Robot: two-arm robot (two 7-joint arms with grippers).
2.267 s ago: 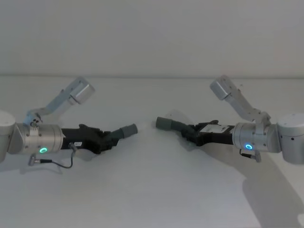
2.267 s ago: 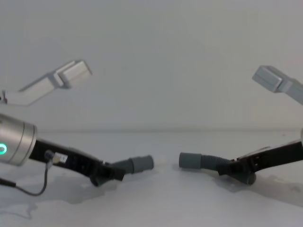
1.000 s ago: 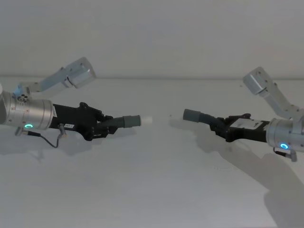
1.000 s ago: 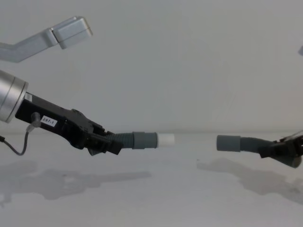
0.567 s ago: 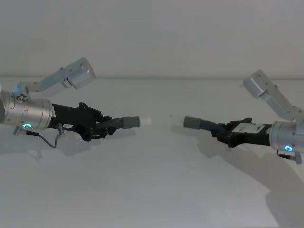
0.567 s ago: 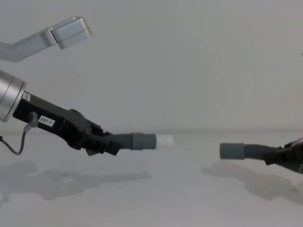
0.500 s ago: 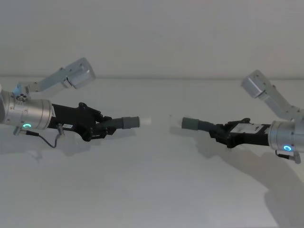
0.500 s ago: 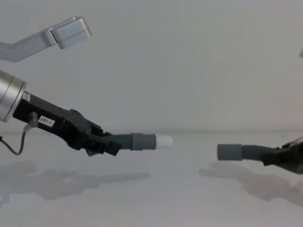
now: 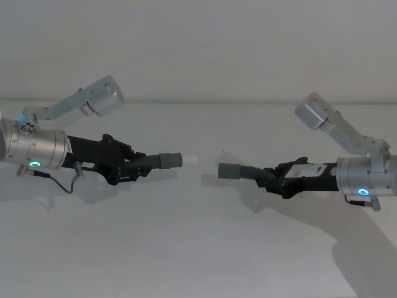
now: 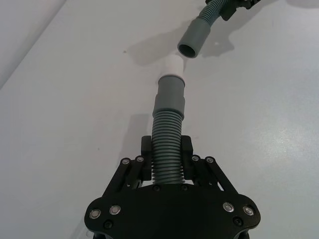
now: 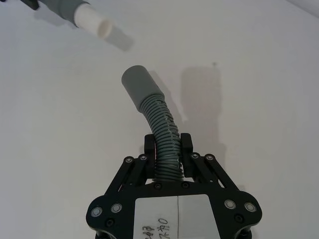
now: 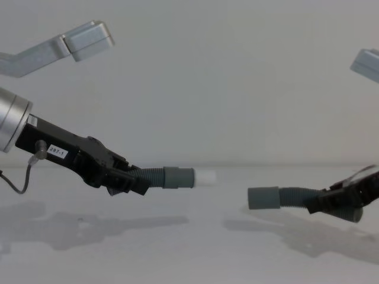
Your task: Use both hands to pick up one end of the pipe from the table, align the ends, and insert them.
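Two hose pieces held end to end above the table (image 9: 198, 248), not yet joined.

The left hand (image 12: 127, 182), with a white label reading "287-1", grips one hose piece (image 12: 155, 176) lying level, its white-tipped cuff (image 12: 188, 176) pointing right. The right hand (image 12: 331, 204) grips the other hose piece (image 12: 293, 198), whose cuff (image 12: 263, 198) points left, slightly lower, a gap between them.
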